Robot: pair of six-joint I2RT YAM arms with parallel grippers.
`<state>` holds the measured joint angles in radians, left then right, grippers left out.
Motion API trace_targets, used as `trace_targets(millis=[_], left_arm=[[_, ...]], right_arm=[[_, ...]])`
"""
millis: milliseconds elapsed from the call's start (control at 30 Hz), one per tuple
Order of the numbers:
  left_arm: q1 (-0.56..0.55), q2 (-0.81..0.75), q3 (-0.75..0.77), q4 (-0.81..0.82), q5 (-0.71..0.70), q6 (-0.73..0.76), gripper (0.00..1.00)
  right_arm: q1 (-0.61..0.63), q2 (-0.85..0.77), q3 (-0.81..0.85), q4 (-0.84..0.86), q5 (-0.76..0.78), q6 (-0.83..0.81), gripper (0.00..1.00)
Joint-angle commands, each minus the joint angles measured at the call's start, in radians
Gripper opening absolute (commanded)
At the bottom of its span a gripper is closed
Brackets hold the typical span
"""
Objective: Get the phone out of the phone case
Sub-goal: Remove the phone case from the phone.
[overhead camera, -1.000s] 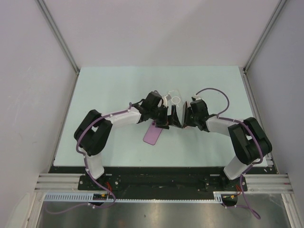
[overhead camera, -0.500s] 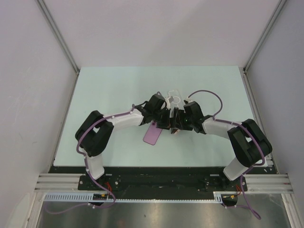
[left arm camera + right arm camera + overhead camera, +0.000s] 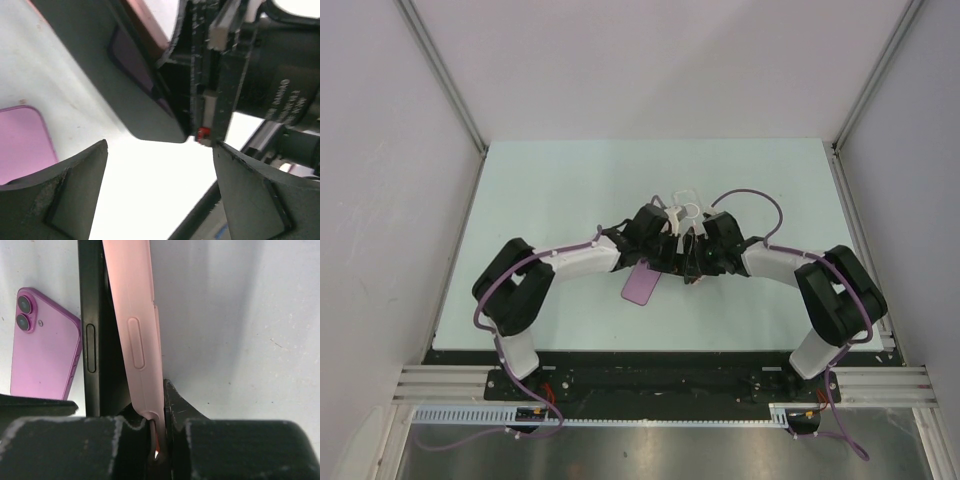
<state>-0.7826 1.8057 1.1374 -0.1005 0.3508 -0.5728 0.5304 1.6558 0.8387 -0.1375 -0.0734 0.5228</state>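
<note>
A purple phone (image 3: 641, 285) lay flat on the pale table (image 3: 540, 190), just below centre frame, grey walls (image 3: 380, 150) around it.

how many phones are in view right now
2. A purple phone lies flat on the table, cameras up. A black phone stands on edge against the pink case that the right gripper pinches. No other shows.
</note>
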Motion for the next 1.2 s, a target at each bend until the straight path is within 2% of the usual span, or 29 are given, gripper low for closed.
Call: trace_targets(millis=[0, 167, 300, 500, 733, 867, 967, 1100, 1167], left_arm=[[-0.015, -0.068, -0.042, -0.028, -0.114, 0.132, 0.89], [-0.075, -0.103, -0.054, -0.016, -0.245, 0.287, 0.89], [-0.131, -0.166, -0.148, 0.097, -0.418, 0.344, 0.91], [-0.191, -0.223, -0.261, 0.343, -0.426, 0.406, 0.91], [-0.224, -0.204, -0.271, 0.415, -0.423, 0.389, 0.91], [-0.224, -0.195, -0.239, 0.372, -0.458, 0.361, 0.92], [-0.201, -0.212, -0.217, 0.311, -0.469, 0.324, 0.93], [-0.150, -0.258, -0.211, 0.249, -0.426, 0.266, 0.93], [-0.127, -0.288, -0.215, 0.228, -0.414, 0.258, 0.92]], right_arm=[[-0.006, 0.019, -0.027, -0.183, 0.026, -0.026, 0.00], [-0.026, -0.004, -0.023, -0.209, 0.006, -0.032, 0.00], [-0.043, -0.034, -0.021, -0.224, 0.000, -0.037, 0.00], [-0.069, -0.053, -0.015, -0.231, -0.020, -0.041, 0.00], [-0.072, -0.070, 0.003, -0.252, -0.020, -0.040, 0.00], [-0.067, -0.117, 0.005, -0.249, -0.023, -0.029, 0.00], [-0.060, -0.137, 0.026, -0.299, 0.068, -0.030, 0.00], [-0.118, -0.146, 0.028, -0.404, 0.272, -0.040, 0.00], [-0.144, -0.152, 0.028, -0.421, 0.326, -0.043, 0.00]])
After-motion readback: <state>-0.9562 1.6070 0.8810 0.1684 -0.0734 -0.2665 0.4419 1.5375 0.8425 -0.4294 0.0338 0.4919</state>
